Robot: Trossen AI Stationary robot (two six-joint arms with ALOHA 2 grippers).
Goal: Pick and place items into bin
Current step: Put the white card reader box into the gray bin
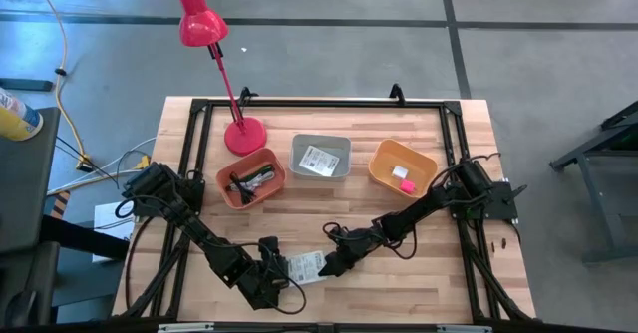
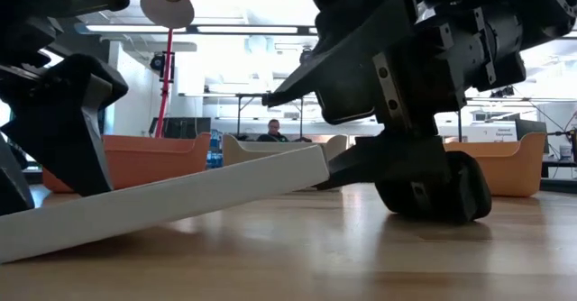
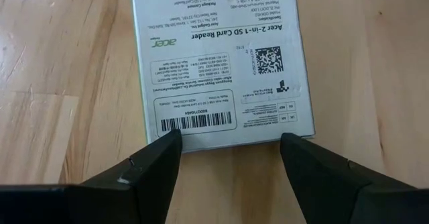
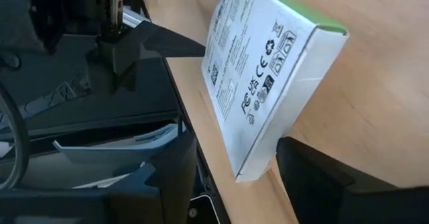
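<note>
With the white card-reader box (image 1: 304, 265) lying near the table's front edge between both arms, I judge I'm at the pick-up step. My right gripper (image 4: 231, 177) has its fingers astride the box's raised end, tilting it off the wood, though I can't tell whether they pinch it. My left gripper (image 3: 231, 147) is spread wide at the other end, gripping nothing. Next I'd need a firm clamp, a lift, then a carry to the grey bin (image 1: 320, 171)
</note>
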